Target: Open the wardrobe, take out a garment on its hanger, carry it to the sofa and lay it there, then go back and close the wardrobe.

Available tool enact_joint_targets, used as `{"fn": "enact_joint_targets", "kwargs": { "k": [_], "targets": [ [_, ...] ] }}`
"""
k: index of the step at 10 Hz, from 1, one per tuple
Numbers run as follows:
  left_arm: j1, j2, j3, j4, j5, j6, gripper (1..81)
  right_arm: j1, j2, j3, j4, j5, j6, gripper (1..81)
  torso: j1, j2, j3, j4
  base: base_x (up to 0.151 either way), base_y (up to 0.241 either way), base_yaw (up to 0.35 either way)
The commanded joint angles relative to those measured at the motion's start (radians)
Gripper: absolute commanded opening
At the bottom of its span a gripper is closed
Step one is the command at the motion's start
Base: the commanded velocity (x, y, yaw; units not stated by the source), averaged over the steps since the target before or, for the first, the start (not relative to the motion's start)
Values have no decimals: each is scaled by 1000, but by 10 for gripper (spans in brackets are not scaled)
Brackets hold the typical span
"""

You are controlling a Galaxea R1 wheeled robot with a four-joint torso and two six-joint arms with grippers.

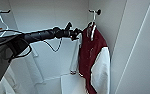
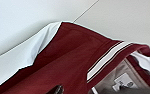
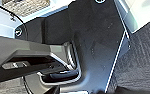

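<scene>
Head view looks into the open wardrobe (image 1: 53, 15), where the dark red varsity jacket (image 1: 91, 53) with white sleeves hangs at the right end of the interior, close to the right side wall. It hangs from a slim white hanger (image 1: 93, 23) whose hook sits over the black rail end (image 1: 98, 11) near the top corner. One white sleeve falls down the jacket's right side, and the red front panel faces into the cabinet. The wardrobe's inside is plain white: a flat back panel, a white side wall on the right, and a pale shelf or floor panel low down. At the far left another white hanger (image 1: 2, 21) hooks over a second black rail end, and white cloth (image 1: 4, 83) shows in the lower left corner. The left arm (image 1: 36, 35) comes in from the left, stretched nearly level across the wardrobe, a thin cable looping beneath it. The left gripper (image 1: 74, 33) is at the jacket's collar and shoulder, just below the hanger's hook; its fingers are spread and have hold of nothing. Left wrist view sits very close to the jacket's shoulder, showing red cloth, the white-striped collar band (image 2: 108, 60), a white sleeve (image 2: 28, 56), a label inside the neck, and part of the white hanger at the edge. Right wrist view looks down past the robot's own dark body to dark grey carpet (image 3: 141, 57).
</scene>
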Motion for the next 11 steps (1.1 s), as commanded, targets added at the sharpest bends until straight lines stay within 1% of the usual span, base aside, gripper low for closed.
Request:
{"fn": "enact_joint_targets", "kwargs": {
  "k": [1,4,5,6,7,9,10,11],
  "targets": [
    [-231,49,-64,-34,-46,1,811,26,-1,6,3,-41,3,811,0,0,0,0,0,0,0],
    [-253,120,-137,-37,-53,-1,811,21,-1,11,4,-41,3,811,0,0,0,0,0,0,0],
    [-251,140,-149,-37,-86,-1,811,18,0,12,4,-43,5,811,0,0,0,0,0,0,0],
    [-253,158,-157,-37,-97,-1,811,15,2,12,6,-41,5,811,0,0,0,0,0,0,0],
    [-254,174,-167,-39,-127,-1,811,11,5,12,6,-41,5,811,0,0,0,0,0,0,0],
    [-253,179,-168,-51,-178,-9,811,11,5,12,7,-41,5,811,0,0,0,0,0,0,0],
    [-245,178,-160,-51,-225,-9,811,11,5,12,7,-41,6,811,0,0,0,0,0,0,0],
    [-244,180,-158,-51,-244,-9,811,11,5,12,9,-41,6,811,0,0,0,0,0,0,0]
  ]
}}
